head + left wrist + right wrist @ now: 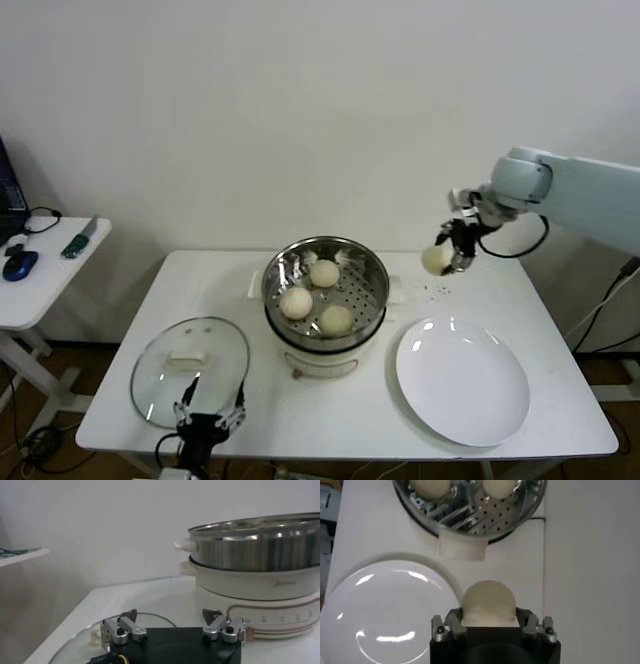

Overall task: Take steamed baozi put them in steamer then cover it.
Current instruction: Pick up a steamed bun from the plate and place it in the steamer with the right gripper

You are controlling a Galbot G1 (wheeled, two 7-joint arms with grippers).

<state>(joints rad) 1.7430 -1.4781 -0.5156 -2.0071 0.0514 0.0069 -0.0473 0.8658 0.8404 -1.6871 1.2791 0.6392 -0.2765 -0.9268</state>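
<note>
Three cream-white baozi [323, 272] lie on the perforated tray inside the steel steamer [372, 296] at the table's middle. My right gripper [447, 252] hangs above the table to the right of the steamer, shut on another baozi [436, 259]; the right wrist view shows this bun [487, 602] pinched between both fingers, with the steamer [520, 515] ahead of it. The glass cover [155, 385] with its cream handle rests flat at the front left. My left gripper [210, 415] waits open at the cover's front edge, holding nothing; its view shows the steamer [255, 545] from the side.
An empty white plate [462, 380] lies at the front right of the white table [570, 420]. Dark crumbs [437, 292] dot the tabletop beneath the right gripper. A side table [40, 290] with a mouse and tools stands at the far left.
</note>
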